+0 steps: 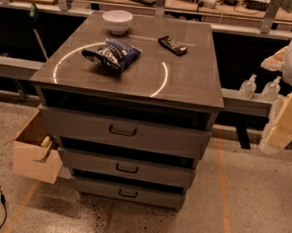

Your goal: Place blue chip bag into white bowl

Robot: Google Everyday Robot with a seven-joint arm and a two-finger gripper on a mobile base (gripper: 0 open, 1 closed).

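Observation:
The blue chip bag [112, 53] lies puffy on the grey cabinet top [188, 81], left of centre. The white bowl [117, 20] stands upright and empty at the back left of the top, a short way behind the bag. My arm hangs at the right edge of the view, beside and off the cabinet. My gripper [273, 141] is at the arm's lower end, far right of the bag and bowl and above the top's level. It holds nothing that I can see.
A flat black bar packet [172, 45] lies at the back right of the top. The cabinet has three drawers [122, 131]. An open cardboard box [33, 153] sits at its left. Two clear bottles [261, 87] stand on a ledge at the right.

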